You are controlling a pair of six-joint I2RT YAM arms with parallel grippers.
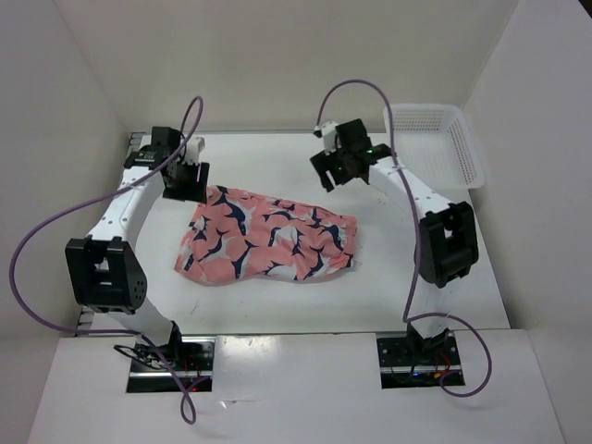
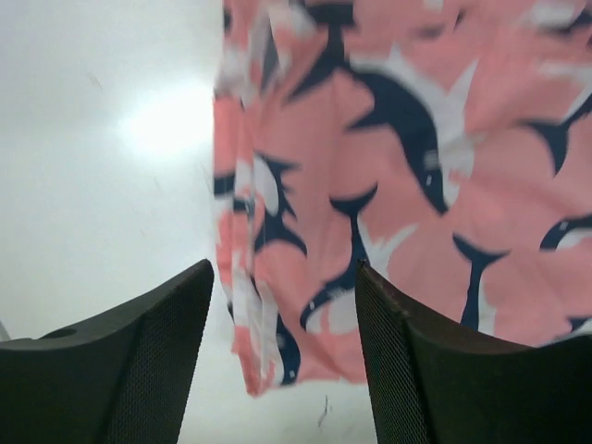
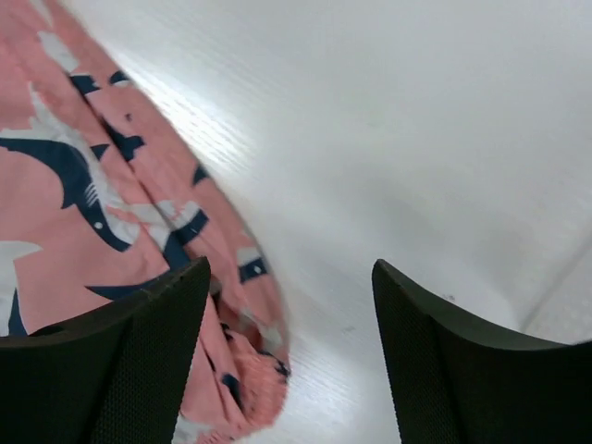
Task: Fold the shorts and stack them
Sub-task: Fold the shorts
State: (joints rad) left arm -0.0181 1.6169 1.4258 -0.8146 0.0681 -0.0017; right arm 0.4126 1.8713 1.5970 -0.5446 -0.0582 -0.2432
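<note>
From above, the shorts (image 1: 268,242) lie spread on the table (image 1: 277,305), long axis left to right, with the left gripper (image 1: 185,182) over their far-left corner and the right gripper (image 1: 338,168) just beyond their far-right edge. Left wrist view: jaws parted and empty, fabric edge below. Right wrist view: jaws parted and empty, shorts off to their left.

I am two slim white arms jointed with chunky black housings. The largest are the black elbow block of my left arm (image 1: 104,273) and the black elbow block of my right arm (image 1: 447,242). A loose purple cable (image 1: 37,250) loops beside the left arm, and a second purple cable (image 1: 356,88) arcs over the right. My left gripper (image 1: 185,178) and right gripper (image 1: 338,166) are black with small white parts on top. Their black fingers (image 2: 139,361) are broad and round-tipped, with finely meshed inner faces. At the near edge of the white counter (image 1: 277,310), my bases (image 1: 171,356) sit in open recesses showing metal and thin coloured wires.
</note>
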